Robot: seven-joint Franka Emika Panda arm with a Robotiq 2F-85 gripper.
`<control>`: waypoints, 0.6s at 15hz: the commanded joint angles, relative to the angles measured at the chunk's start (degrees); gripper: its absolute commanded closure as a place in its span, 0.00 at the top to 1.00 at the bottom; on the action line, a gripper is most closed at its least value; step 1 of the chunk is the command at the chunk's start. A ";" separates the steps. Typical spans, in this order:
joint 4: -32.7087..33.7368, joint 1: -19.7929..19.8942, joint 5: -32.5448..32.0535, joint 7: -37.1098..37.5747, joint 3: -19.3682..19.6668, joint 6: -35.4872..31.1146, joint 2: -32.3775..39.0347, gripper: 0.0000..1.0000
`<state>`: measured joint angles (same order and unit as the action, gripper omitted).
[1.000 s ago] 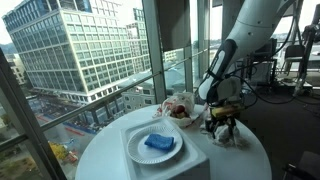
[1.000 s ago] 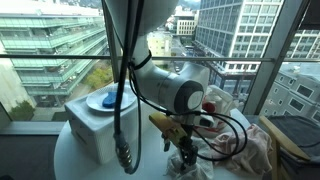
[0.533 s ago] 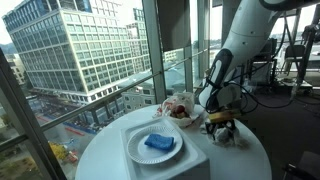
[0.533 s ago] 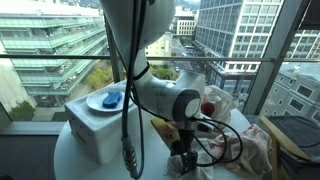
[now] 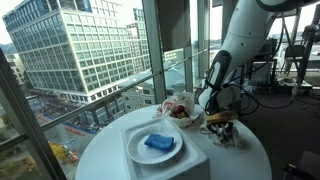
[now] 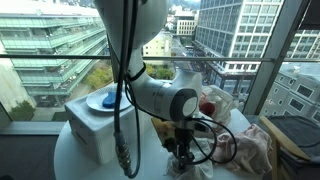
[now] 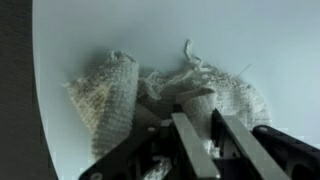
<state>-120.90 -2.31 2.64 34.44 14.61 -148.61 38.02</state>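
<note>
Round white table: unchanged. The arm has dropped lower than a second ago. The gripper now sits down on the crumpled woven cloth, which lies directly beneath and ahead of it. The jaws, wide before, have drawn in to a narrow gap and pinch a raised fold. The grasp looks made; the cloth is not yet lifted.

Arm lowered to the round white table by the windows.
Gripper sits low at the tabletop amid looped cables; jaws unreadable. White box nearby carries a plate with a blue item.
</note>
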 commanded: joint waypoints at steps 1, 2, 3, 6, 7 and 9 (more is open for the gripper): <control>-1.06 -0.43 2.08 2.74 -0.04 5.20 -2.07 0.01; -1.41 0.30 2.70 1.86 -0.84 7.44 -2.93 0.00; -1.51 0.64 3.20 1.67 -1.21 9.35 -3.46 0.00; -1.20 2.44 4.85 -1.41 -3.41 15.68 -4.95 0.02; -1.04 3.23 5.44 -3.38 -4.51 17.89 -5.34 0.02; -0.60 5.01 7.07 -8.85 -6.95 22.25 -5.92 0.02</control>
<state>-120.95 -0.28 6.95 32.40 11.09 -132.08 34.75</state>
